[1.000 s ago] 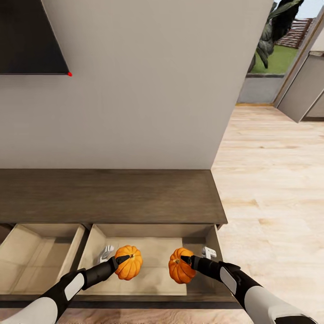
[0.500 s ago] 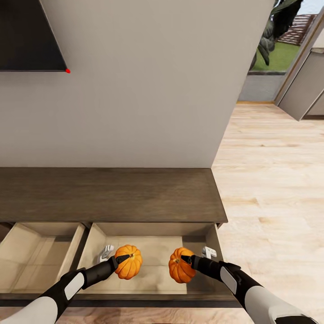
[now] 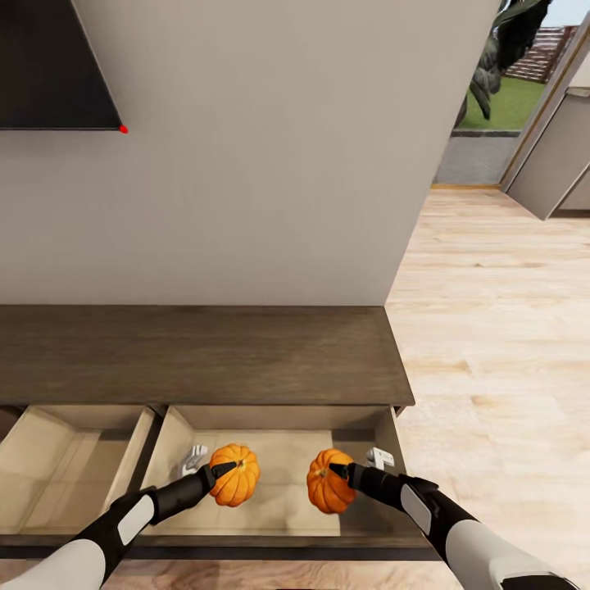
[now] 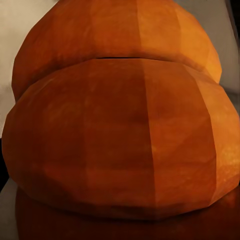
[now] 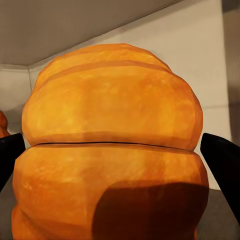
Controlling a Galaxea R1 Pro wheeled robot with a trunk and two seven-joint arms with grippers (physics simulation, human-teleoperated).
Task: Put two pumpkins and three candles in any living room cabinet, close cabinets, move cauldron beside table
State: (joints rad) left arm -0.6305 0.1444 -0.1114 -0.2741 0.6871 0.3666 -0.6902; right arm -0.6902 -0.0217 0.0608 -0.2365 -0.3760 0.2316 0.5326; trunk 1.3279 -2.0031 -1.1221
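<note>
Two orange ribbed pumpkins hang inside the right open drawer (image 3: 283,452) of the long dark-brown cabinet (image 3: 197,354). My left gripper (image 3: 223,470) is shut on the left pumpkin (image 3: 238,479), whose skin is close up in the left wrist view (image 4: 120,135). My right gripper (image 3: 338,473) is shut on the right pumpkin (image 3: 324,487). In the right wrist view its dark fingers (image 5: 222,165) flank that pumpkin (image 5: 112,150) against the tan drawer walls. I cannot tell whether either pumpkin touches the drawer floor. The candles and the cauldron are out of view.
A second drawer (image 3: 57,467) stands open to the left, with nothing in it. Small white fittings (image 3: 194,459) sit at the right drawer's side walls. A dark wall panel (image 3: 49,65) hangs above the cabinet. Light wood floor (image 3: 492,344) runs right to an open doorway (image 3: 500,106).
The head view has shifted slightly against the wall. Both arms and their pumpkins hold almost the same place in the right drawer.
</note>
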